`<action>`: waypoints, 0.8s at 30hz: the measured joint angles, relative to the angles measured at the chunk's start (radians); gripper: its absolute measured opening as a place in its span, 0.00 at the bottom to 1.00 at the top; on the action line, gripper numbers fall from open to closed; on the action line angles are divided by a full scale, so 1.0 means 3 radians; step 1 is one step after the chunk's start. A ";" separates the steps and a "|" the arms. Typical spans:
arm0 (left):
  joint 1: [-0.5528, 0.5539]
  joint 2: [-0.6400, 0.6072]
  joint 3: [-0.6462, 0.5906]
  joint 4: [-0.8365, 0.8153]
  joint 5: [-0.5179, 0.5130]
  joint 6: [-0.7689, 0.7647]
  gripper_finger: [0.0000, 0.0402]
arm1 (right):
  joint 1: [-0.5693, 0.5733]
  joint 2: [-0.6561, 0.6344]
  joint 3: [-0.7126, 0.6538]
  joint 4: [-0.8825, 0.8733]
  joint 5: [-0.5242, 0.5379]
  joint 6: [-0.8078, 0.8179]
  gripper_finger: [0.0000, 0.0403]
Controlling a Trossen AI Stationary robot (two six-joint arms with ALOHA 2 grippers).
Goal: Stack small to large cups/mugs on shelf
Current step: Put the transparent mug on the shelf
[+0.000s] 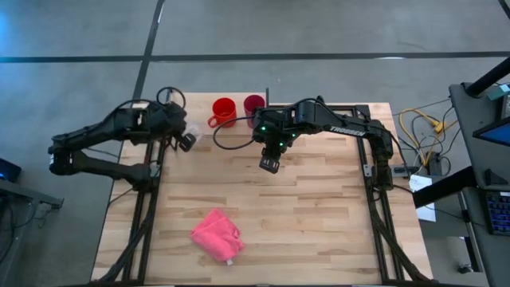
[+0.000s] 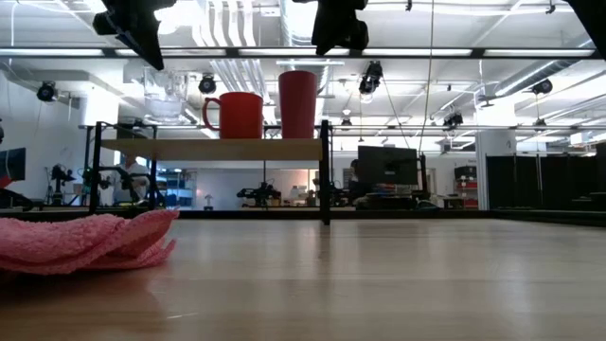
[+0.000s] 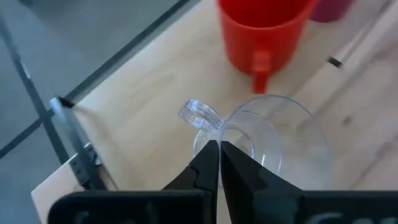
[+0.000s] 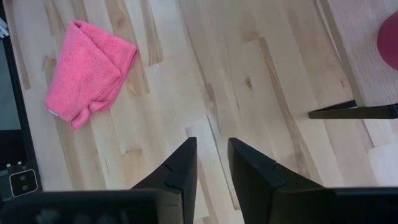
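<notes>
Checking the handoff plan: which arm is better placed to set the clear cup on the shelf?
Left. Its gripper is shut on the clear cup rim, beside the red mug over the shelf. The right gripper hangs empty over the table.

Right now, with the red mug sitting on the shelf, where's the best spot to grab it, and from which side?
Probably by the rim, from above. The red mug stands upright and open-topped on the shelf, the magenta tumbler close on one side. Its handle points toward the clear cup, so the wall clear of both handle and tumbler looks freest.
</notes>
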 joint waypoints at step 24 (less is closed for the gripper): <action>0.1295 0.0059 -0.0036 0.0671 0.0537 0.0348 0.00 | 0.0024 0.0000 0.0000 -0.0004 0.0000 0.0010 0.20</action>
